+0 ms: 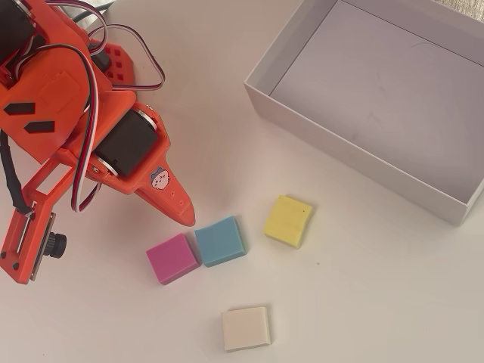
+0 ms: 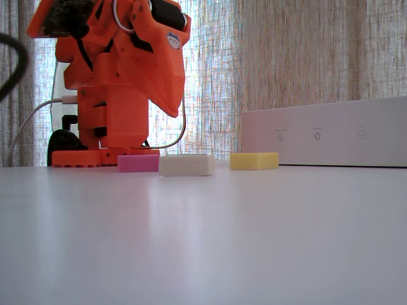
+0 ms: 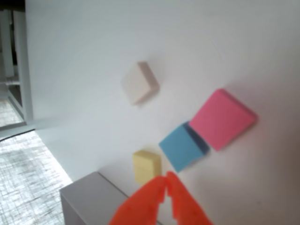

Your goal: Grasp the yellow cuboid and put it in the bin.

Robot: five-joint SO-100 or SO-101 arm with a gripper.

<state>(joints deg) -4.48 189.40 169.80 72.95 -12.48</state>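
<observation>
The yellow cuboid (image 1: 288, 220) lies flat on the white table, just in front of the bin's near wall. It also shows in the fixed view (image 2: 254, 161) and the wrist view (image 3: 146, 165). The bin (image 1: 318, 144) is a large white box at the upper right, with nothing inside it; its wall shows in the fixed view (image 2: 331, 130) and its corner in the wrist view (image 3: 89, 197). My orange gripper (image 1: 185, 215) hovers above the table to the left of the yellow cuboid. Its fingers meet at the tips and hold nothing, as the wrist view (image 3: 166, 177) shows. It hangs well above the table in the fixed view (image 2: 173, 111).
A pink block (image 1: 172, 258) and a blue block (image 1: 220, 240) lie side by side just below the gripper tip. A cream-white block (image 1: 246, 328) lies nearer the bottom edge. The arm's base (image 2: 105, 155) stands at the left.
</observation>
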